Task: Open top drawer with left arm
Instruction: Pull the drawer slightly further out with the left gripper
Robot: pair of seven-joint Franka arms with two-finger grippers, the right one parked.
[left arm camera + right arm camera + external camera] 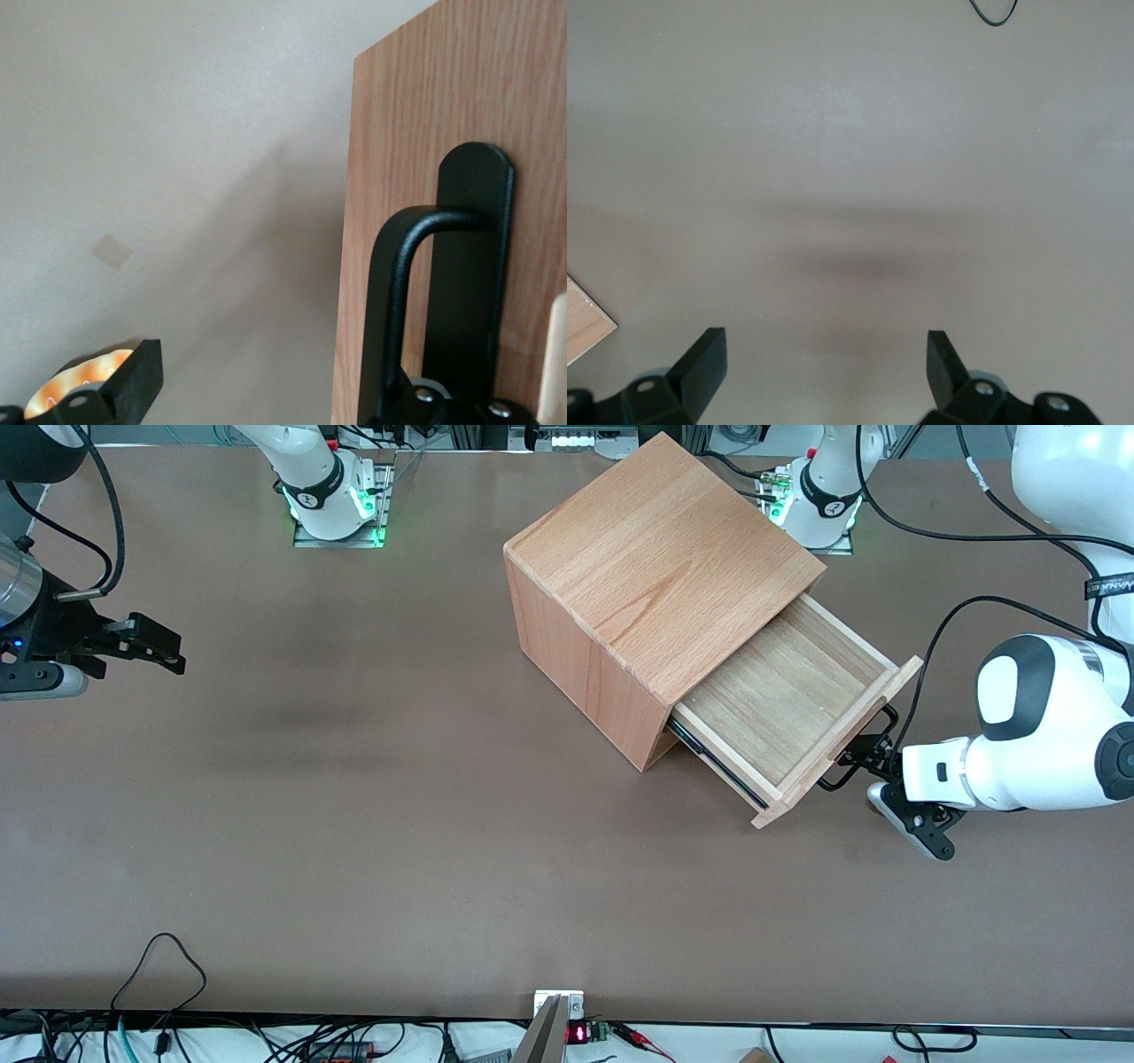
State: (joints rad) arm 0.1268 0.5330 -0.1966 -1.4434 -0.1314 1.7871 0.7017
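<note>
With the drawer well out, my gripper has its jaws spread wide around the handle; I should pull straight along the runners.

I can read no words here. A small display at the table edge glows red (its digits too small to read).

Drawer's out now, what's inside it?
The top drawer shows only its bare pale wooden bottom; nothing lies in the exposed part. The stretch under the cabinet top is covered, so unknown. The left gripper sits at the handle, jaws open.
</note>
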